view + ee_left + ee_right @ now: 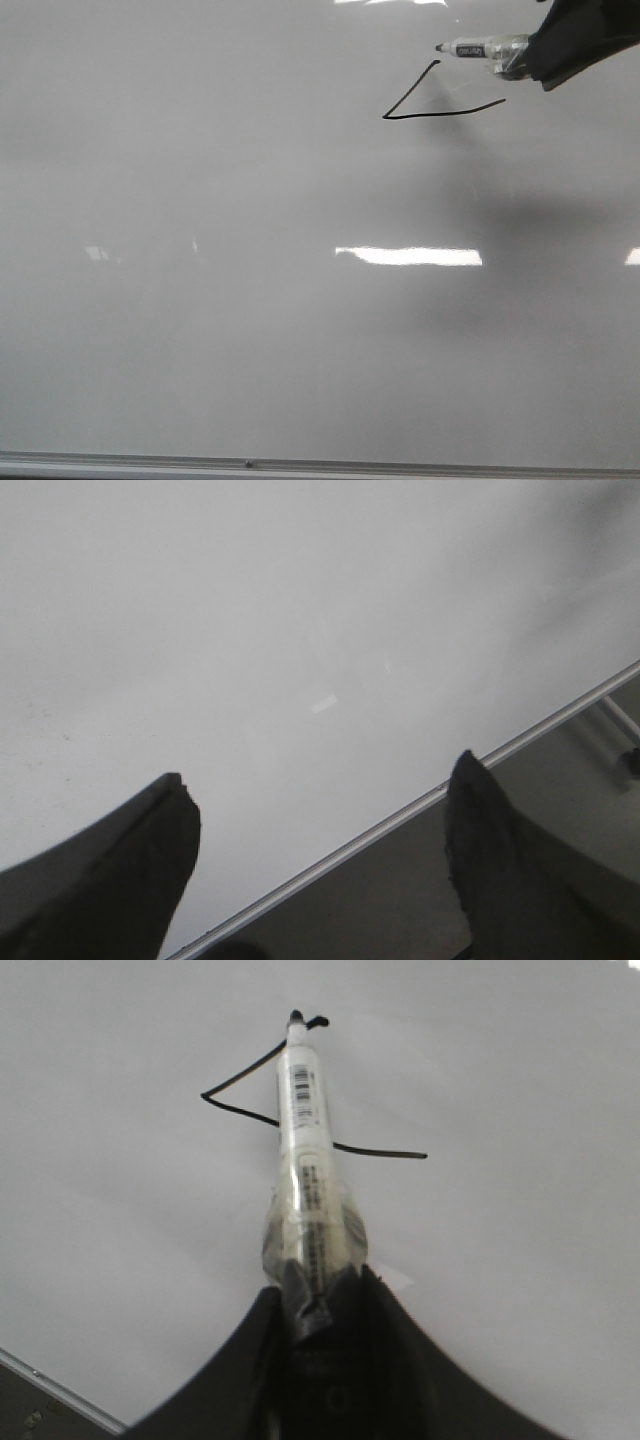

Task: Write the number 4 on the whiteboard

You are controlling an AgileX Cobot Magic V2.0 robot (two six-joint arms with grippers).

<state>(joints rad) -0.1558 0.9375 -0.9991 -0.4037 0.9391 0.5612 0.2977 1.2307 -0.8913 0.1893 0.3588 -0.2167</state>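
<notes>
The whiteboard point(250, 330) fills the front view, pale and glossy. Two thin black strokes of the number 4 point(420, 108) are on it at the upper right: a slanted stroke and a long crossbar, with no vertical stem. They also show in the right wrist view point(235, 1088). My right gripper point(530, 55) is shut on a white marker point(480, 47), whose black tip sits just above the top of the slanted stroke. In the right wrist view the marker point(303, 1130) sticks out from the gripper point(322, 1278). My left gripper point(318, 780) is open and empty over the board's lower edge.
A thin silver rail point(300, 464) runs along the board's lower edge, also seen in the left wrist view point(420, 805). Bright white light reflections point(408, 256) lie across the board's middle. A dark shadow lies below the right arm.
</notes>
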